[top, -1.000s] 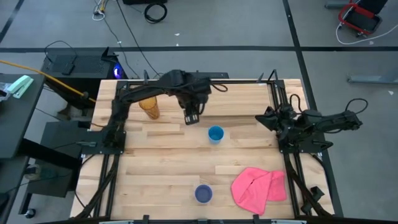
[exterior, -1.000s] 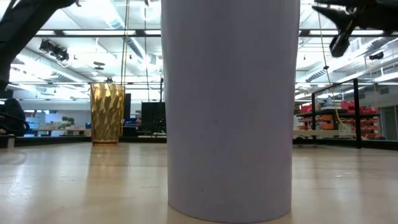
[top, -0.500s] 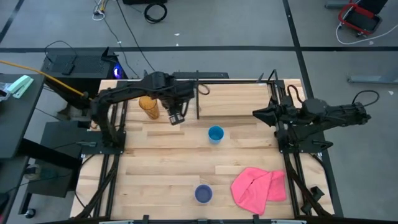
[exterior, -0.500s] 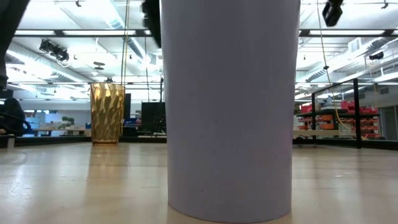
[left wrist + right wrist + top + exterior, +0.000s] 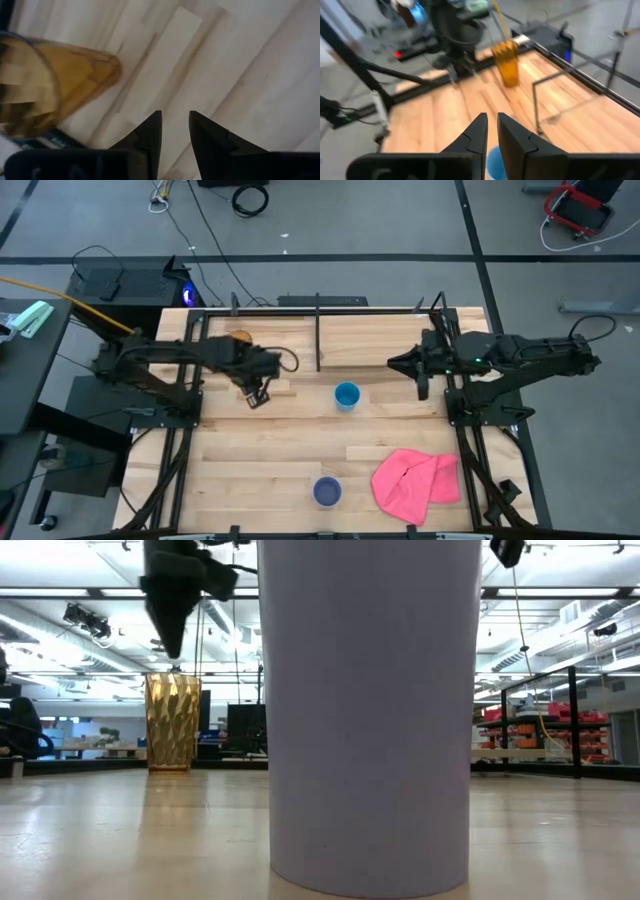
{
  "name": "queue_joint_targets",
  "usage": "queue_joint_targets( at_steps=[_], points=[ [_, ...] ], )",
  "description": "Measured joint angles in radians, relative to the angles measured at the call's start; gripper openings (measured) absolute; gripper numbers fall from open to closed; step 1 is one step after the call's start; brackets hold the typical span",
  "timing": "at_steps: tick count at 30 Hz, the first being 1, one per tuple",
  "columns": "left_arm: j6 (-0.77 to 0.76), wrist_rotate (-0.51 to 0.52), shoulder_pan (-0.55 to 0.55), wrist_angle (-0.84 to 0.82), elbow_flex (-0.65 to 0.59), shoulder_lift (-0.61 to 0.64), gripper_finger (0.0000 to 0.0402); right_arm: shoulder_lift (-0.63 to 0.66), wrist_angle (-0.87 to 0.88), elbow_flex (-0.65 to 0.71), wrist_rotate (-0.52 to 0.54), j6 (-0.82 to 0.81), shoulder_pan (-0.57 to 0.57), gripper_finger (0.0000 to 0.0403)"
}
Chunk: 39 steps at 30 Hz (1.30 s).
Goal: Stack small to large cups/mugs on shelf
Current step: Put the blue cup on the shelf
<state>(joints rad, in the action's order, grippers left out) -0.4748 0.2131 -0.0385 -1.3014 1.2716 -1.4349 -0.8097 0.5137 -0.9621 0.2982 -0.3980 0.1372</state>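
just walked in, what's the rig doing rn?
Nothing is held. The left pincer hangs empty over the tabletop beside the amber tumbler, which stands at the back left. The right pincer is moving high over the table, right of the bright blue cup. The bright blue cup and lavender cup stand apart on the table; no stacking has begun.

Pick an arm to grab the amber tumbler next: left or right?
Left, probably. The left gripper hangs just beside the amber tumbler, with nothing in it. The right gripper is across the table, nearer the bright blue cup.
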Motion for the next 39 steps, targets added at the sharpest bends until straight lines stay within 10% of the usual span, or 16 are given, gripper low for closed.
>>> queue_joint_targets(
  at_steps=[23,39],
  points=[
    [-0.091,0.000,0.183,0.497,-0.389,0.069,0.0096,-0.508,0.226,-0.183,-0.290,-0.097,-0.285,0.0050],
    [-0.082,0.001,0.183,0.665,-0.462,0.070,0.0086,-0.681,0.256,-0.184,-0.307,-0.127,-0.298,0.0085]
  ],
)
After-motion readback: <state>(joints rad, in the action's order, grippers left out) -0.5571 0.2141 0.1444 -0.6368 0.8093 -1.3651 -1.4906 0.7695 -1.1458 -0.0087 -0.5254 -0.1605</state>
